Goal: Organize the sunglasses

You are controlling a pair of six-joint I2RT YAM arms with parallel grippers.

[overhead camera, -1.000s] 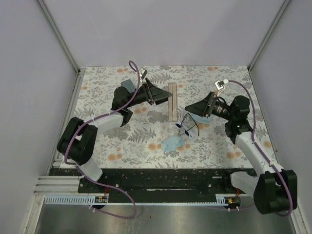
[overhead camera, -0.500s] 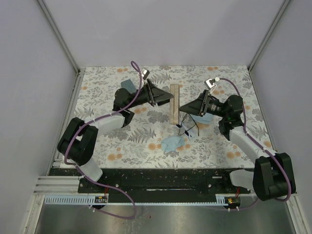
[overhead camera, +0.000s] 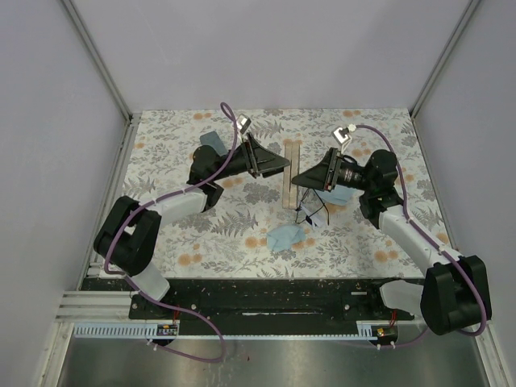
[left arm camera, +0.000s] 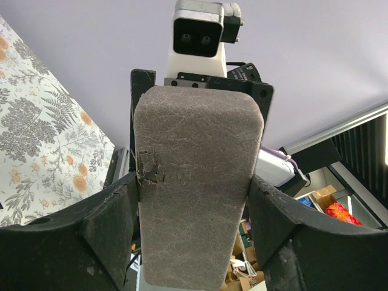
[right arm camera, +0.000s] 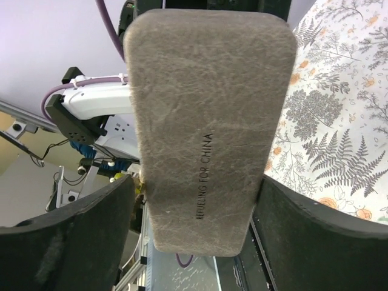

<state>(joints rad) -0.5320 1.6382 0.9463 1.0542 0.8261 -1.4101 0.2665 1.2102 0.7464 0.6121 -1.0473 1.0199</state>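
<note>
The sunglasses [overhead camera: 311, 212], thin black frame, lie on the floral tabletop just right of centre, under my right gripper. A tan oblong case [overhead camera: 289, 173] is held on edge in the air above the table's centre. My left gripper [overhead camera: 280, 166] is shut on the case [left arm camera: 197, 151] from the left, both fingers [left arm camera: 115, 212] pressed to its sides. My right gripper [overhead camera: 299, 178] has come in from the right and straddles the case [right arm camera: 209, 109]. Its right finger [right arm camera: 303, 224] touches the case, and a thin gap shows at the left finger.
A light blue cloth [overhead camera: 286, 236] lies in front of the sunglasses. A second cloth [overhead camera: 340, 195] lies under the right wrist, and a third [overhead camera: 212, 142] lies behind the left arm. Metal rails edge the table on both sides.
My right gripper has moved left and up from beside the sunglasses until its jaws are round the tan case. The left gripper with the case has shifted slightly right.
</note>
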